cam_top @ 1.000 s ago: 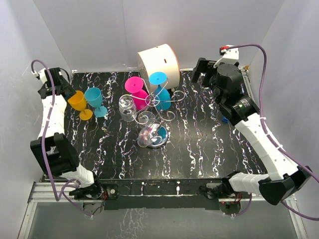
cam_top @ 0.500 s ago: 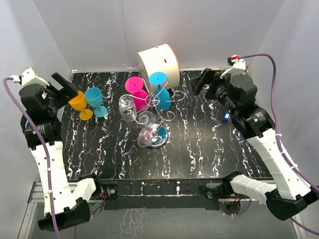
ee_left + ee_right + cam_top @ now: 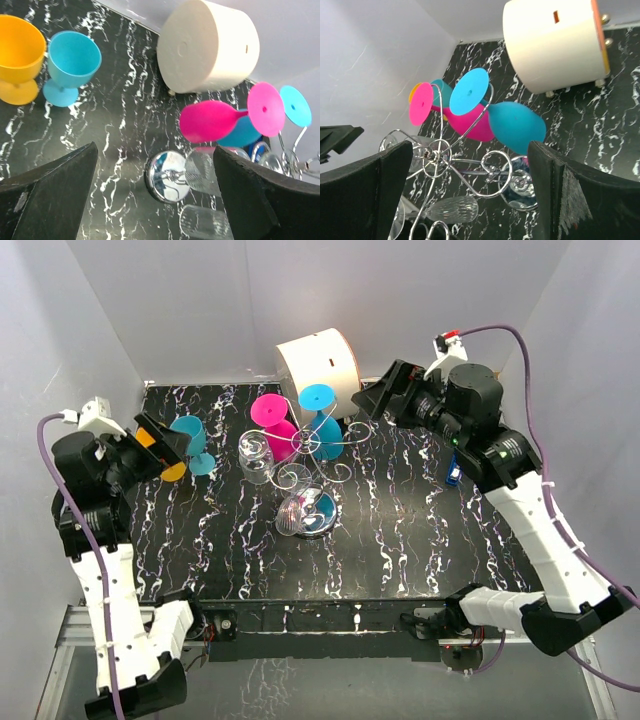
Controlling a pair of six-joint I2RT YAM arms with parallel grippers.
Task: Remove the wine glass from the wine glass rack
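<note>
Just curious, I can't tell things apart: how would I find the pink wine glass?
Find the white drum at the back; the silver wire rack stands before it. The pink wine glass hangs on its left side, the only pink one, next to a blue wine glass.

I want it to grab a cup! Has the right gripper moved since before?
Yes. The right gripper swung left, nearer the white drum.

We see a left arm [image 3: 106, 582] and right arm [image 3: 545, 535] of white plastic links and black joint housings, each trailing a purple cable [image 3: 516, 336]; the left end effector [image 3: 155, 148] and right end effector [image 3: 470, 144] bear broad matte-black fingers [image 3: 50, 192].
</note>
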